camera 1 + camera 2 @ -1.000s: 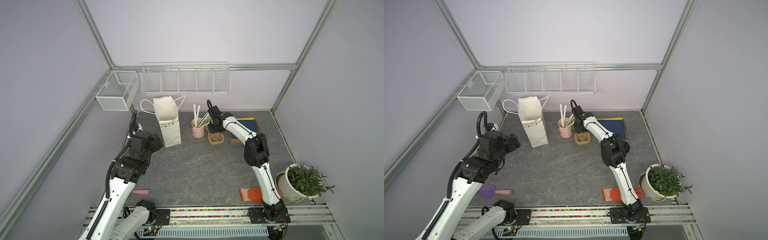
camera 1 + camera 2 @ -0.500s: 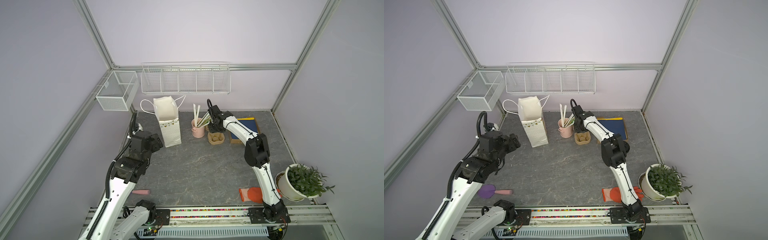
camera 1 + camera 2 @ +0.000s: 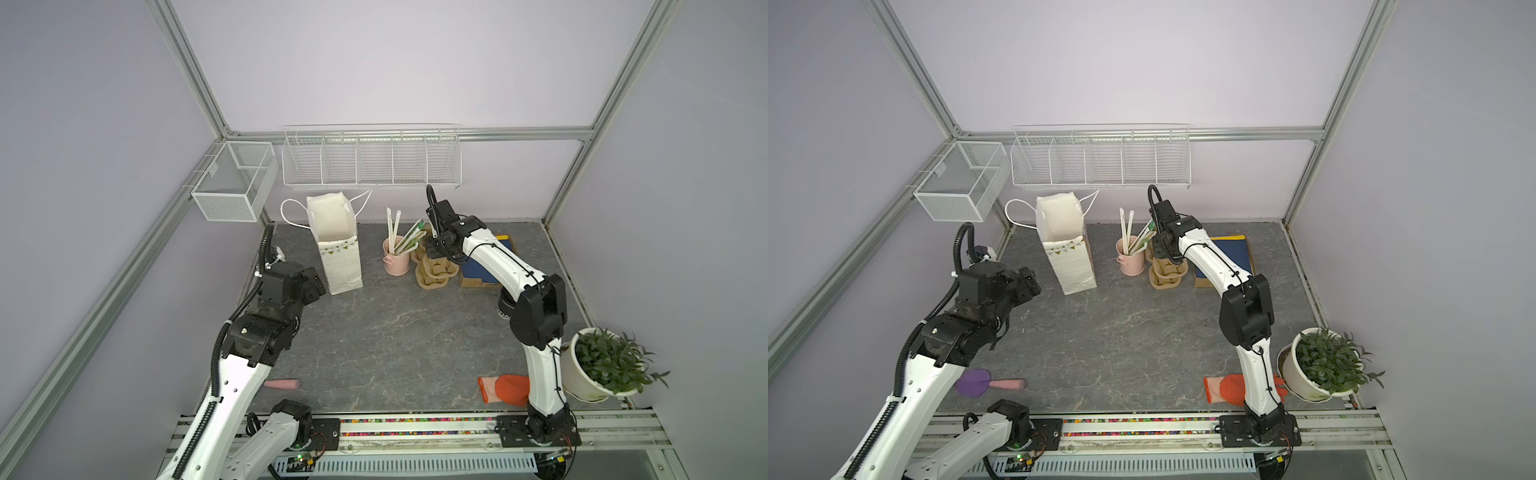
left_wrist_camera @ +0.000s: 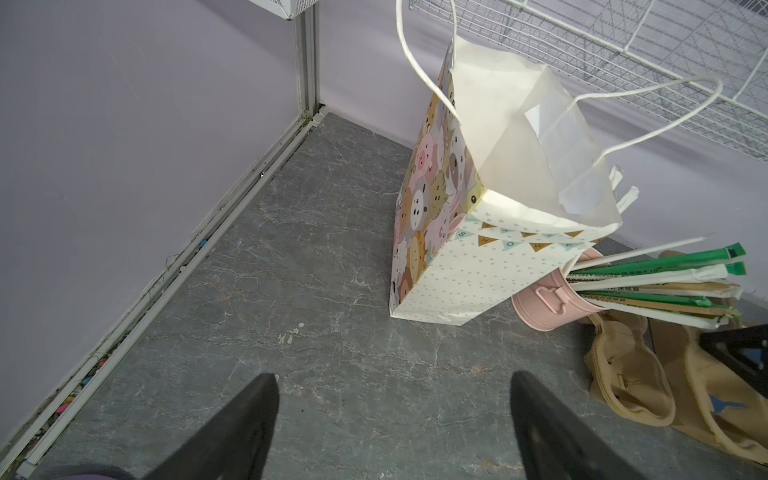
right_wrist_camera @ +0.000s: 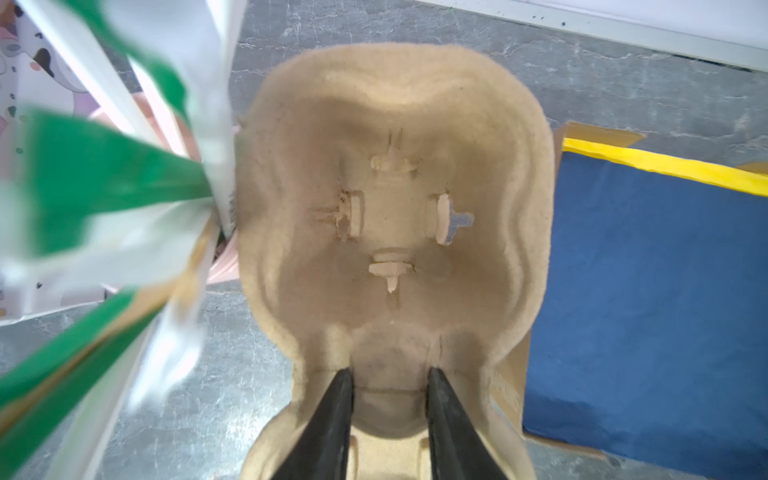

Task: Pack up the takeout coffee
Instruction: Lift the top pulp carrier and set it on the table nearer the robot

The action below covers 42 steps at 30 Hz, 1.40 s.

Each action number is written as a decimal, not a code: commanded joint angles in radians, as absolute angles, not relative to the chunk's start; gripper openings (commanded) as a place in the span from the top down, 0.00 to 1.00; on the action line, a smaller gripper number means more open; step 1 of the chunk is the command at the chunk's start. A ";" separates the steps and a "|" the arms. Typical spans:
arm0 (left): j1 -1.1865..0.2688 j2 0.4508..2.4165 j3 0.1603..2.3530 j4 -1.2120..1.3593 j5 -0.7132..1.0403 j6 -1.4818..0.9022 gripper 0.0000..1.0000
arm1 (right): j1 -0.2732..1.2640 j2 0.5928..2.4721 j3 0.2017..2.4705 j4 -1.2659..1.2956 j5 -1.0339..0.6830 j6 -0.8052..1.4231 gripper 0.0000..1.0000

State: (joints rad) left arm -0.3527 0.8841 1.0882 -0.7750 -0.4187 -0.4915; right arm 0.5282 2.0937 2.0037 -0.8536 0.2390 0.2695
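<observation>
The right pincer [image 5: 389,374] pinches the middle bump of the brown cup holder [image 5: 395,124], so lift it slowly straight up, clear of the straws [image 5: 104,174], while the left pincer [image 4: 392,380] hangs spread wide and the coffee cup [image 3: 503,311] stands on the desk [image 3: 395,332] behind the right arm [image 3: 538,316].
</observation>
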 commanded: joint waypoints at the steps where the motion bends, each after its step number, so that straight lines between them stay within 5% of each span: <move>1: -0.350 0.891 1.085 -0.779 -0.444 -0.481 0.12 | 0.536 1.996 1.943 -0.822 0.256 0.278 0.68; 21: -0.349 0.963 1.180 -0.789 -0.397 -0.555 0.11 | 0.534 1.484 1.529 -0.741 0.320 0.282 0.67; 42: -0.346 1.024 1.223 -0.798 -0.440 -0.537 0.11 | 0.537 1.231 1.184 -0.754 0.226 0.353 0.62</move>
State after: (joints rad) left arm -0.3523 1.0370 1.2518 -0.7803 -0.4229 -0.5617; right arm 0.5282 1.2625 1.2499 -0.7464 0.2905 0.3153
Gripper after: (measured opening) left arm 0.892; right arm 0.370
